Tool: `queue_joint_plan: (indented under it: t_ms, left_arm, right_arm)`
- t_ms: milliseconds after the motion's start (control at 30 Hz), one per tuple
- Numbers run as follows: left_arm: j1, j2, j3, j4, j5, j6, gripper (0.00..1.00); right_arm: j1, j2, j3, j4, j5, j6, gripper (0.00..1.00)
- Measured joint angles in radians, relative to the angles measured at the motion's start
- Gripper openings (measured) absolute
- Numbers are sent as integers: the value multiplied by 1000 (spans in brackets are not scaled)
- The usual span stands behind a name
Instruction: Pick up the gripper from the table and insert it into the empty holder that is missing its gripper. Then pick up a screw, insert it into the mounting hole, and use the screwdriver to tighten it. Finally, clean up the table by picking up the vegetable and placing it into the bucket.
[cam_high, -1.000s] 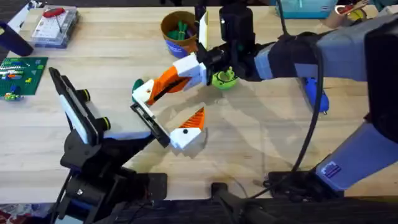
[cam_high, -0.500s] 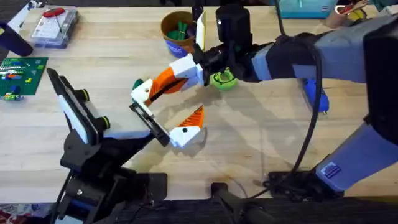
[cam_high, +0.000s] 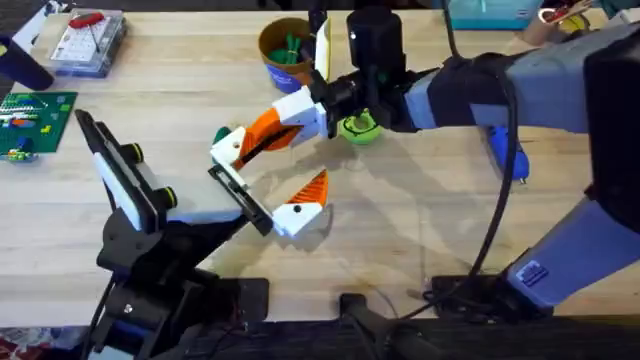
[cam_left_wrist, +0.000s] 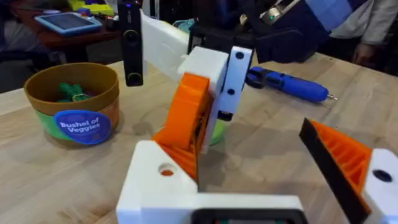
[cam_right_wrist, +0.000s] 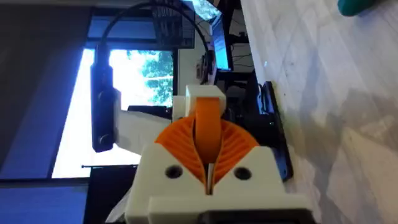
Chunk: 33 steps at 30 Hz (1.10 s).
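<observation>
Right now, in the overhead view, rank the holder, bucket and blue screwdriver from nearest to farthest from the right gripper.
1. Holder: right beside the right gripper, on the side toward the arm bases.
2. Bucket: near the table's far edge.
3. Blue screwdriver: far off on the right side.

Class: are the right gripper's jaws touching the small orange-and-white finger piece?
Touching. The right wrist view shows the right gripper jaws clamped on the finger piece, gripping its orange wedge.
</observation>
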Motion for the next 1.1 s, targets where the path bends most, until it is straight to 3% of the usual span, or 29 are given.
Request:
queue_joint_plan:
  t_ms: [567, 633, 767, 833, 1100]
  left_arm:
    - [0, 0, 0, 0, 0, 0, 992]
    - [0, 0, 0, 0, 0, 0, 992]
    - [-12, 0, 0, -3, 62, -8, 992]
    - [-14, 0, 0, -3, 80, -10, 992]
    - [-14, 0, 0, -4, 109, -14, 992]
  right_arm:
    - [0, 0, 0, 0, 0, 0, 7]
    - [0, 0, 0, -1, 0, 5, 121]
    - [23, 0, 17, 10, 16, 3, 738]
    - [34, 0, 24, 15, 19, 0, 958]
    - [39, 0, 24, 15, 22, 0, 995]
